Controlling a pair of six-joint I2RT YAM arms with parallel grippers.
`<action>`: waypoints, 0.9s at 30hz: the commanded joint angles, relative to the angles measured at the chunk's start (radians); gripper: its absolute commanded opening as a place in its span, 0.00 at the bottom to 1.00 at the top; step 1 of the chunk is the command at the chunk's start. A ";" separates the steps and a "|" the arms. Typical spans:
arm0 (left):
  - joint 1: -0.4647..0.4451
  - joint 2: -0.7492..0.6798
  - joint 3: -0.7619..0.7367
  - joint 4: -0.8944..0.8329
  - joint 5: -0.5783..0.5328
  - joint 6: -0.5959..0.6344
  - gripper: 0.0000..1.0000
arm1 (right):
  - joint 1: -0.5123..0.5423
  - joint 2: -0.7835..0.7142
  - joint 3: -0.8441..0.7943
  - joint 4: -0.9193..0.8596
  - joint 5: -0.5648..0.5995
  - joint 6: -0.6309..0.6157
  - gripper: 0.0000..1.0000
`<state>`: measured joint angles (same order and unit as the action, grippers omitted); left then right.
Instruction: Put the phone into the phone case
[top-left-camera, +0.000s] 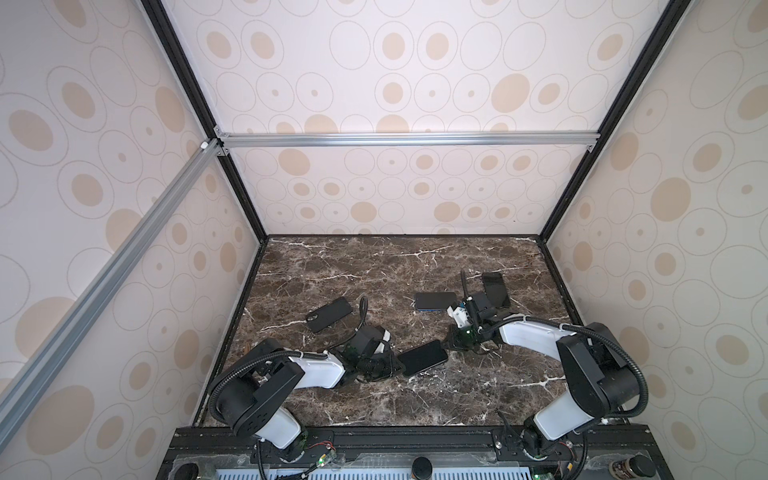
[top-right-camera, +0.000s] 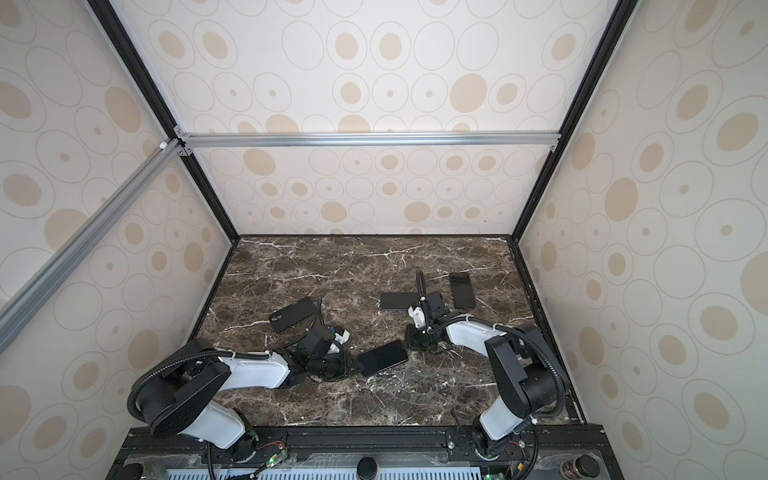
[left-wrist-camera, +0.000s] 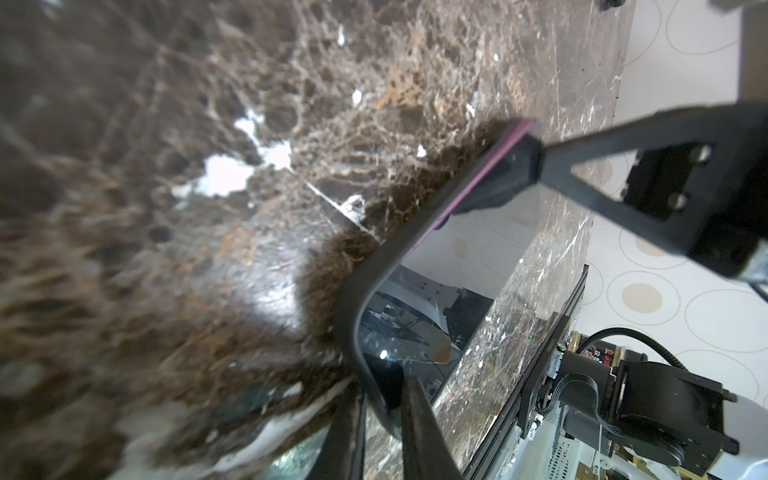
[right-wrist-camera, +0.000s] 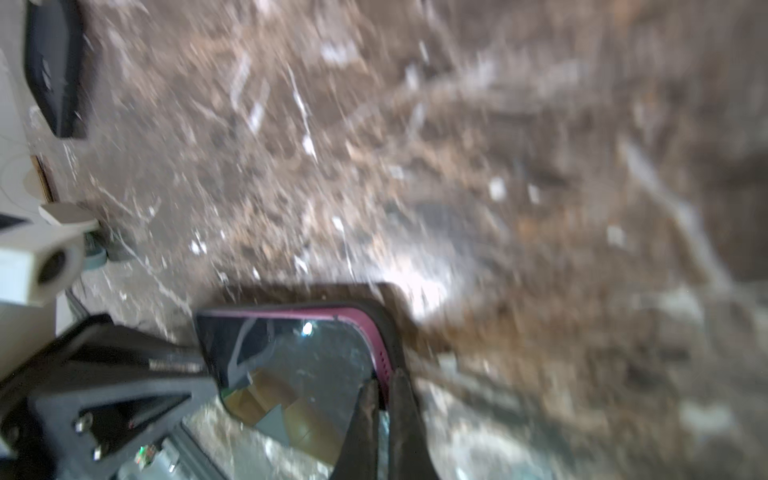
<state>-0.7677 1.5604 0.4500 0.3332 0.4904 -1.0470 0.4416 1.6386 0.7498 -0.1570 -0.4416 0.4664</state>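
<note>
**Top views:** In both top views you've got the dark glass-fronted phone with a magenta side band (top-left-camera: 424, 358) lying flat on the brown marble tabletop (top-left-camera: 374, 399). It's a short way beyond the black front rail (top-left-camera: 415, 436), abt midway along it. The left gripper (top-left-camera: 401, 365) is on the phone's end nearer the rail. The right gripper (top-left-camera: 448, 345) is on the end farther from the rail. Three more things lie flat farther from the rail: a black flat slab w/ a camera hole (top-left-camera: 329, 313), a dark phone w/ a blue edge (top-left-camera: 435, 300) and a plain dark phone (top-left-camera: 496, 289).

**Left wrist view:** The phone sits inside a black soft-rimmed phone case (left-wrist-camera: 349, 299). Your left fingers (left-wrist-camera: 415, 436) are clamped on one corner, w/ rim and glass between them. The right gripper (left-wrist-camera: 528, 162) bites the opposite end, where the magenta band shows beside the rim. You can't tell if the phone is fully seated.

**Right wrist view:** It's blurred, but the right fingers (right-wrist-camera: 405, 415) are pinched tight on the phone's edge, w/ the magenta band and black rim between them. The left gripper (right-wrist-camera: 203, 365) is clamped on the other end.
</note>
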 joint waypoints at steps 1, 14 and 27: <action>-0.045 0.150 -0.044 -0.151 -0.085 0.024 0.18 | 0.203 0.279 -0.136 -0.052 -0.065 0.016 0.06; -0.045 0.079 -0.060 -0.207 -0.170 -0.006 0.20 | 0.201 0.115 0.017 -0.253 0.046 0.021 0.08; -0.047 0.056 0.094 -0.303 -0.068 0.138 0.31 | 0.079 -0.269 0.088 -0.536 0.140 0.012 0.23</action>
<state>-0.8146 1.5776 0.5587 0.2367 0.4675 -0.9581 0.5369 1.4433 0.9051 -0.5274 -0.3584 0.4706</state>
